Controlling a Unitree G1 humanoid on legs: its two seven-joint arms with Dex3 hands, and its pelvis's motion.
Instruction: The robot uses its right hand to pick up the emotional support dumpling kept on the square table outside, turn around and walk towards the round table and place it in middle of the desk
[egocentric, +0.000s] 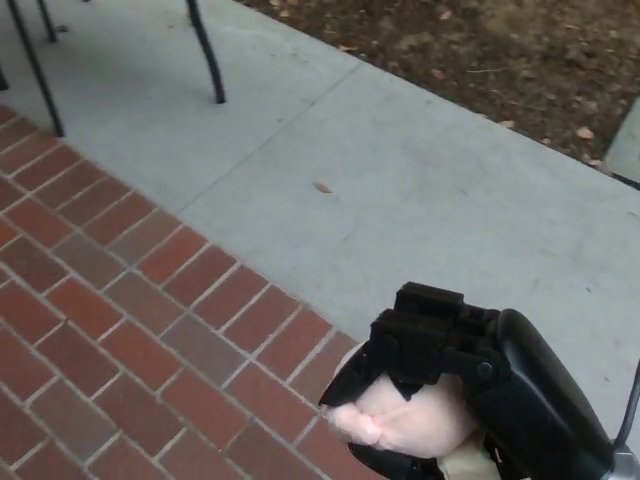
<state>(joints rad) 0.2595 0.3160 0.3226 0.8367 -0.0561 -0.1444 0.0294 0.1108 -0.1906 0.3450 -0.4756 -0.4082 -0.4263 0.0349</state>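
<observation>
While brick paving (110, 300) gives way to concrete walk (430, 190), the right hand (460, 395) carries the pink dumpling (405, 420) low at right, fingers (425, 335) clamped over it. No counter or container shows; a firm grip through the turn seems wise.

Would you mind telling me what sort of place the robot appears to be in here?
Most likely an outdoor patio or courtyard: red brick paving meets a grey concrete walkway, with leaf-strewn bare soil beyond. Thin black metal furniture legs stand at the top left, suggesting outdoor seating.
</observation>
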